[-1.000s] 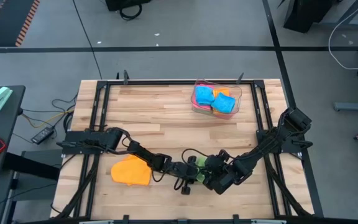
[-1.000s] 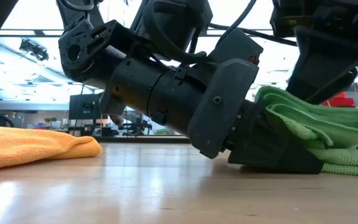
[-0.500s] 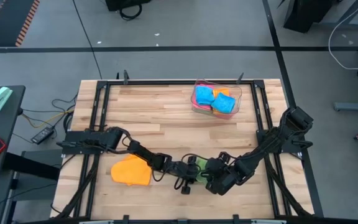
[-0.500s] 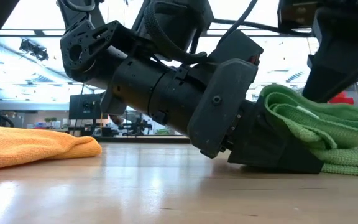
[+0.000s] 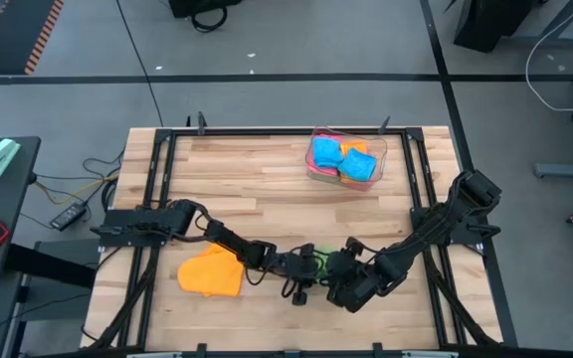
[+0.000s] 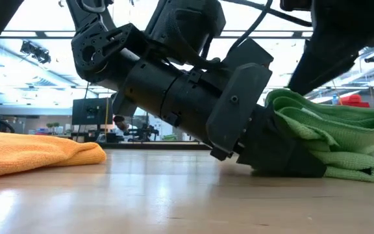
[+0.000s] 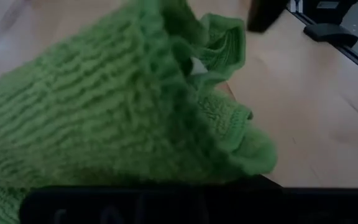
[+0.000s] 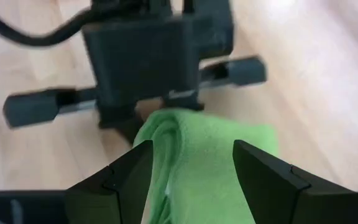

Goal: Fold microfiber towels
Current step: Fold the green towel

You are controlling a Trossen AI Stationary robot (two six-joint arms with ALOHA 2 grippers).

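Low, left pincer (image 6: 284,153) on green towel (image 6: 333,140)

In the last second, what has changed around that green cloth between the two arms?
The left gripper, shut on the green towel, has shifted a little sideways, with the folded cloth still on the wooden table. The right gripper, open, has pulled back slightly, its fingers either side of the towel. The orange towel and the clear tray of towels have not moved.
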